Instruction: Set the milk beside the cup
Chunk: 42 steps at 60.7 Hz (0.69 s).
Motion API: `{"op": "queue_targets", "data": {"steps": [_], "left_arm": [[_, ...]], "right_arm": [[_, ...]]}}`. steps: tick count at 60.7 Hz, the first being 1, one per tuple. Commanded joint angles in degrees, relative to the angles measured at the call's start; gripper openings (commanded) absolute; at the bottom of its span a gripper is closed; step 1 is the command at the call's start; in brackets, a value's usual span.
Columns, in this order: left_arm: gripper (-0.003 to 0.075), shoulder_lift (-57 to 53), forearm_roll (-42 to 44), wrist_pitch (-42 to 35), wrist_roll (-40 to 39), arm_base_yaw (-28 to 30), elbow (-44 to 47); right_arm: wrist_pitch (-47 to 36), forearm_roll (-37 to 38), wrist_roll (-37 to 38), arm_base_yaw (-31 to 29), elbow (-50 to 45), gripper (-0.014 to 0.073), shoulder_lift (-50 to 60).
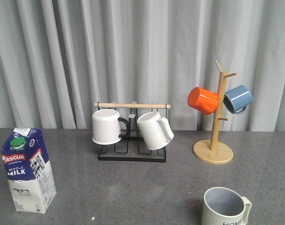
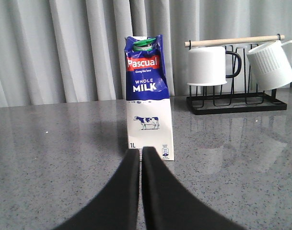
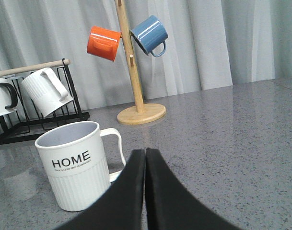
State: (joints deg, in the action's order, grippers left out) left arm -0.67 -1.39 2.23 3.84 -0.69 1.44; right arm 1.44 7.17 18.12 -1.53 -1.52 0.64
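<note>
The milk carton (image 1: 29, 169) stands upright at the front left of the grey table, blue and white with a green cap. In the left wrist view the milk (image 2: 147, 96) stands just beyond my left gripper (image 2: 140, 149), which is shut and empty. The cup (image 1: 225, 206), pale with "HOME" lettering, stands at the front right edge of the front view. In the right wrist view the cup (image 3: 77, 165) is beside my right gripper (image 3: 146, 151), which is shut and empty, its handle near the fingers. Neither gripper shows in the front view.
A black wire rack (image 1: 132, 152) with a wooden bar holds a white mug with a black handle (image 1: 107, 126) and a ribbed white mug (image 1: 154, 130) at the middle back. A wooden mug tree (image 1: 213, 149) at the back right carries an orange mug (image 1: 202, 100) and a blue mug (image 1: 237, 99).
</note>
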Motion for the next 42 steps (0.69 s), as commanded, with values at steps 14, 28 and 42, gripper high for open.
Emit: {"op": "queue_targets", "data": {"steps": [14,28,42], "left_arm": [[-0.0006,-0.2,-0.1,-4.4,-0.5,0.1,1.1],[-0.0006,-0.2,-0.1,-4.4,-0.5,0.1,1.1],[-0.0006,-0.2,-0.1,-4.9,-0.9,0.1,1.1]], "right_arm": [[-4.4,0.6,-0.2,0.1,-0.5,-0.0002,0.6],[-4.5,0.6,-0.2,0.1,-0.5,-0.0002,0.6],[-4.6,0.6,-0.2,0.1,-0.4,-0.0002,0.6]]}}
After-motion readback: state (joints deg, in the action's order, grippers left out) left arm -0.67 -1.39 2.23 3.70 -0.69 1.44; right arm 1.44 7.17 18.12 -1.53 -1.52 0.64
